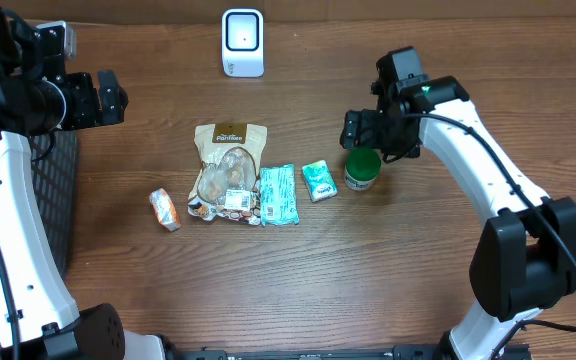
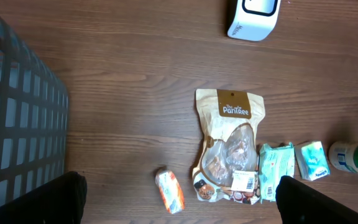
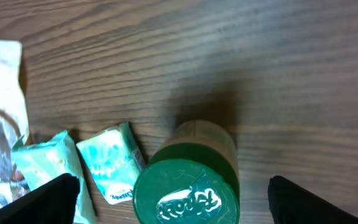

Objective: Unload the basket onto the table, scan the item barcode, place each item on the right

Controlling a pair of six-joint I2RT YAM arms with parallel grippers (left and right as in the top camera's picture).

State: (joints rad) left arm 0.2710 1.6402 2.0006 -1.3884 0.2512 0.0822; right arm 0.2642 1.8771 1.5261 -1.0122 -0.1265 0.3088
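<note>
Overhead, green-lidded jar (image 1: 361, 171): upright on the tabletop (image 1: 298, 290), at the 3 o'clock end of a row of goods.
Overhead, right tool (image 1: 380, 140): just at 12 o'clock of the jar; its spread is hard to judge from here.
Overhead, row: small teal packet (image 1: 319, 180) just at 9 o'clock of the jar, then long teal packet (image 1: 277, 195), snack pouch (image 1: 228, 170), and orange packet (image 1: 165, 210) apart at the 9 o'clock end.
Overhead, white scanner (image 1: 242, 42): at 12 o'clock of the snack pouch, well apart.
Overhead, left tool (image 1: 116, 98): at 10 o'clock of the snack pouch, near the black basket (image 1: 58, 200).
Left wrist, fingers (image 2: 61, 199): in the two bottom corners, spread wide, gripping nothing.
Left wrist, jar (image 2: 353, 157): at the 3 o'clock edge, partly cut off.
Right wrist, fingers (image 3: 48, 199): in both bottom corners, spread wide.
Right wrist, jar (image 3: 185, 196): between the fingers, green lid up, touching neither; small teal packet (image 3: 114, 162) at its 9 o'clock.
</note>
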